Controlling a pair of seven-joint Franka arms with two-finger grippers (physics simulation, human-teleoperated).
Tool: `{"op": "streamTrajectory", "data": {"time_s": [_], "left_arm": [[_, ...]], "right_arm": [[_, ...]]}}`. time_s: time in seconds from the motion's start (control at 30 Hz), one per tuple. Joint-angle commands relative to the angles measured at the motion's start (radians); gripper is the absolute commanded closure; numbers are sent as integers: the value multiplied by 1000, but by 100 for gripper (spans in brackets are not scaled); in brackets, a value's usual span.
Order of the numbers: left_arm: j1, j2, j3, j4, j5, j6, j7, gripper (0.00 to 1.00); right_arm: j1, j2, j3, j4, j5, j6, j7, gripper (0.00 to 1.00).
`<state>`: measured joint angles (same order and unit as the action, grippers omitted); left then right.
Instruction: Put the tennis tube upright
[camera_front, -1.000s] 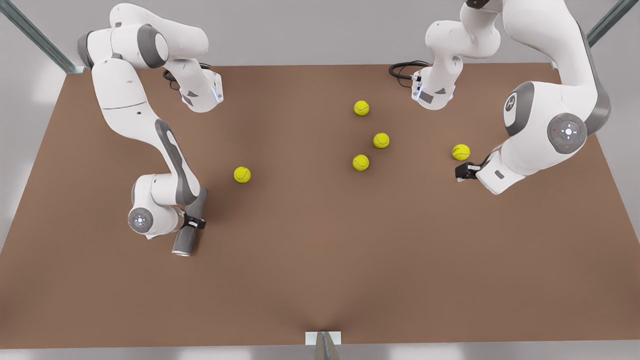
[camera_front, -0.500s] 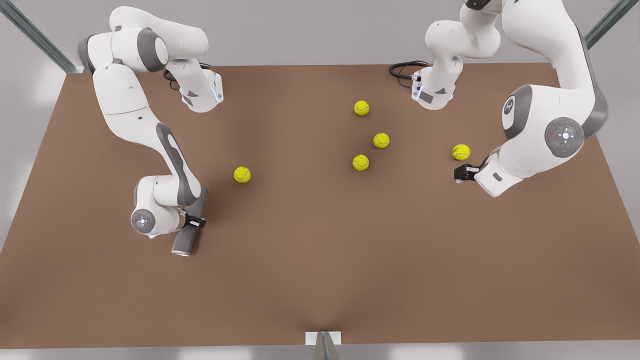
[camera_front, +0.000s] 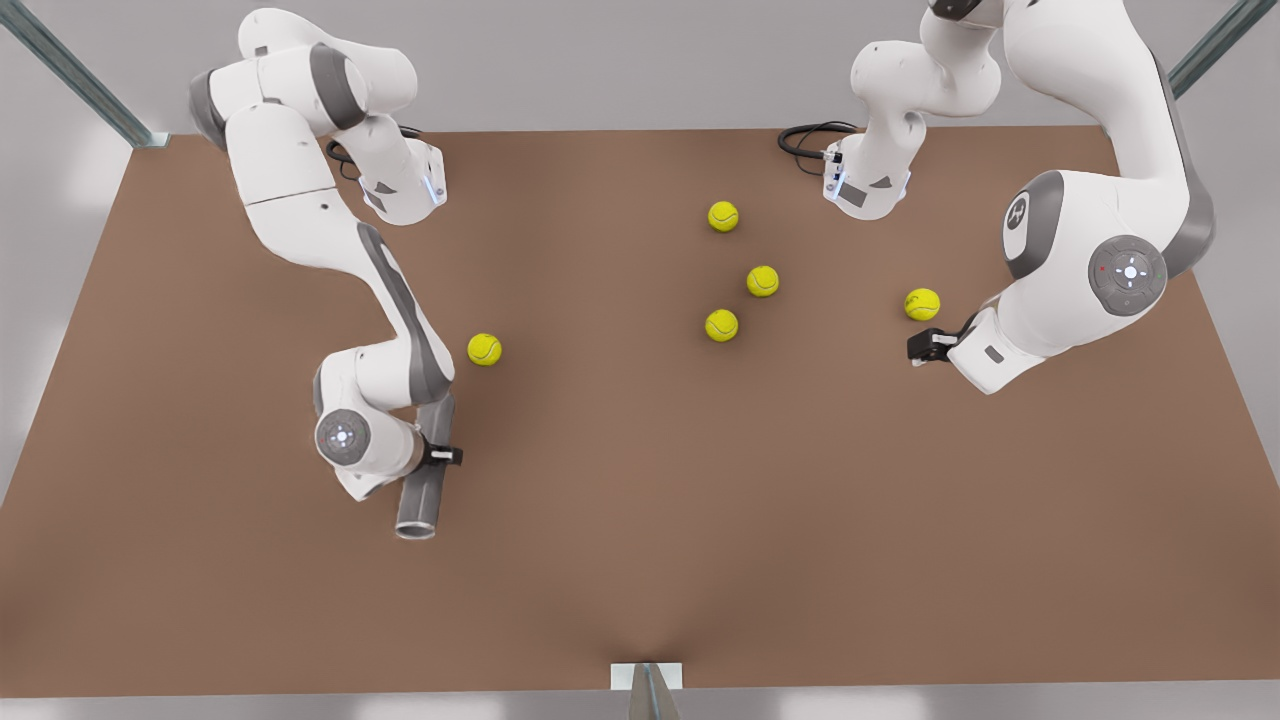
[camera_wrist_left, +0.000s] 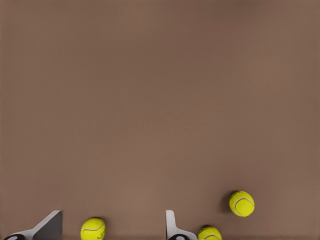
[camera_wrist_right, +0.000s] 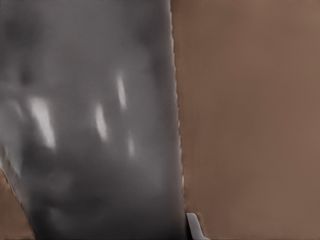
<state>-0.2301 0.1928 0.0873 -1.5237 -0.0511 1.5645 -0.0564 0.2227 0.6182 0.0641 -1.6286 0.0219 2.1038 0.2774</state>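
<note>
Right pincer (camera_front: 440, 456) clamped on tennis tube (camera_front: 421, 490), silvery rim outward. Rim to be swung below pincer, grip kept firm. Left pincer (camera_front: 922, 347) parted, empty, waiting near balls.

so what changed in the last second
The right gripper, shut on the tennis tube, carried it toward the front view's right and slightly nearer the table's near edge. The left gripper, open beside a tennis ball, barely shifted. All five balls stayed put.
</note>
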Motion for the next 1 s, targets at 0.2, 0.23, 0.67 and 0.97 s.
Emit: {"op": "streamTrajectory", "data": {"time_s": [0.2,0.23,0.67,0.97], "left_arm": [[0,-1,0,0,0,0,-2,0],[2,-1,0,0,0,0,0,0],[2,5,0,0,2,3,0,0],[2,13,0,0,2,14,0,0]], "right_arm": [[374,96,0,216,-17,-22,-562,37],[394,129,0,271,-22,-22,-621,36],[592,224,-1,300,-263,93,-1080,35],[589,268,-9,297,-232,94,-1005,0]]}}
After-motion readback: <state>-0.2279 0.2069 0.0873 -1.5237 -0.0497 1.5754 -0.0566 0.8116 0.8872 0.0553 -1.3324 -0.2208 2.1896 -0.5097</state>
